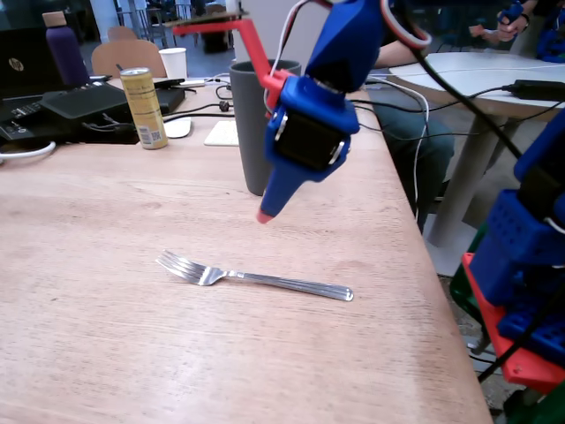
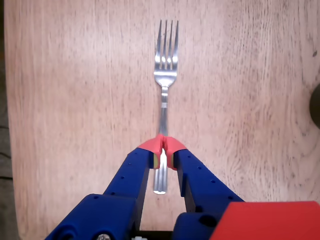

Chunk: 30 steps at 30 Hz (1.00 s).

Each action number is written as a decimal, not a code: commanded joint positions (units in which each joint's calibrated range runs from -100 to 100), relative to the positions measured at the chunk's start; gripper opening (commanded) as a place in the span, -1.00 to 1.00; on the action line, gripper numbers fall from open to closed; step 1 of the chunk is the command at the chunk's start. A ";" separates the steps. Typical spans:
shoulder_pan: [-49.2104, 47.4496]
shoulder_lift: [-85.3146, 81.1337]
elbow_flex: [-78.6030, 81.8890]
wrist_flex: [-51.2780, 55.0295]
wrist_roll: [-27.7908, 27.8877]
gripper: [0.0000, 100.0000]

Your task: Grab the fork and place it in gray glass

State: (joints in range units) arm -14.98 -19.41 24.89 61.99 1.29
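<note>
The silver fork [image 1: 256,278] lies flat on the wooden table, tines to the left in the fixed view. In the wrist view the fork [image 2: 165,65] runs straight away from me, and its handle end passes under my fingers. My blue gripper [image 1: 265,215] with red tips hangs in the air above and slightly behind the fork. Its red tips [image 2: 163,145] are pressed together with nothing between them. The gray glass [image 1: 254,124] stands upright behind the gripper, partly covered by the arm. A dark sliver at the wrist view's right edge could be its base.
A yellow can [image 1: 145,108], a white cup [image 1: 174,62], a purple bottle [image 1: 64,49], a laptop and cables crowd the far left of the table. The table's right edge [image 1: 424,265] is close to the fork's handle. My arm's blue and red base [image 1: 530,265] stands beyond it.
</note>
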 commanded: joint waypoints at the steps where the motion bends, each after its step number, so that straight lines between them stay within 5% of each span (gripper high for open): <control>1: -1.77 -1.69 -1.72 -0.66 0.20 -1.00; 16: -1.94 3.97 -2.75 -0.74 0.24 -1.00; 22: -6.51 3.97 -2.85 -0.66 0.24 -0.53; 30: -4.14 3.97 -2.85 -0.66 0.15 -0.51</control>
State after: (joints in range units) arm -20.24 -15.18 24.80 61.99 1.25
